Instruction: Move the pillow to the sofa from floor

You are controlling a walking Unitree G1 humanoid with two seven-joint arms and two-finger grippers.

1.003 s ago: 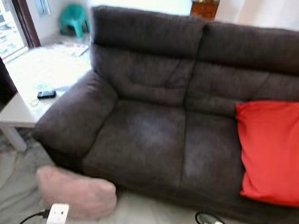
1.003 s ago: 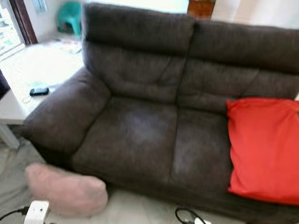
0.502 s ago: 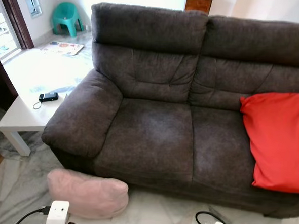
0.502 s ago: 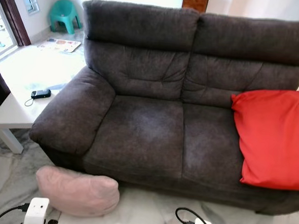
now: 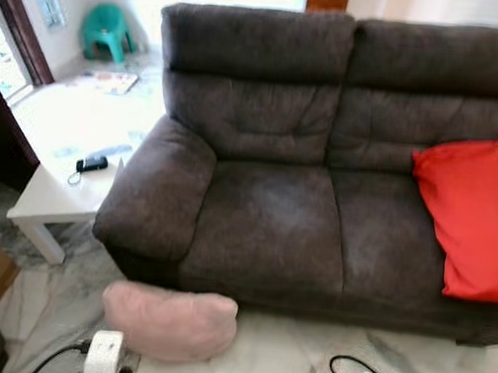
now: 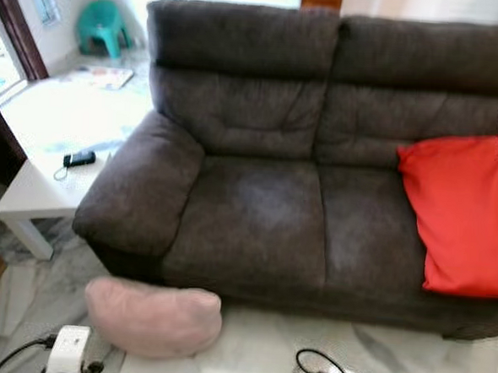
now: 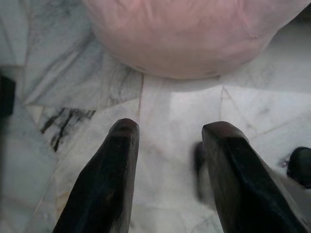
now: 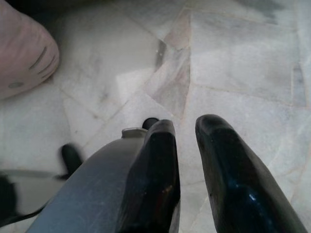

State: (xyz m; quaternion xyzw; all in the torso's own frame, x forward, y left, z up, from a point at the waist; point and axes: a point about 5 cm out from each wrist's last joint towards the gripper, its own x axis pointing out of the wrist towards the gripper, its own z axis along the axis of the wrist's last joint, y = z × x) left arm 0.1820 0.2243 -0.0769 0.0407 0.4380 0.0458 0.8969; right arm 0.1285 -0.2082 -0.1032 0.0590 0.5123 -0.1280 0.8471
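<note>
Pink pillow (image 5: 170,321) lies on the marble floor (image 5: 280,362), tucked against the front of the dark brown sofa (image 5: 273,213) just below its left armrest. Over the last second my whole picture has slid: the sofa and pillow now sit further to the right and the sofa a little higher in the head views, and the white side tabletop (image 5: 59,183) with the phone (image 5: 91,164) has come more into view. I read that as my camera moving, not the things; the pillow keeps its place against the sofa base. It also looks about the same size, so I judge I have moved mostly sideways.

My left pincer (image 7: 170,174) hangs low over the floor with its two black fingers spread wide and nothing between them; the pillow lies just beyond the fingertips, not yet touched. My right pincer (image 8: 187,165) is also empty, its fingers only narrowly parted, with the pillow's end off to one side.

A red cushion (image 5: 471,217) leans at the right end of the seat; the left and middle seat are bare, leaving room for the pillow.
</note>
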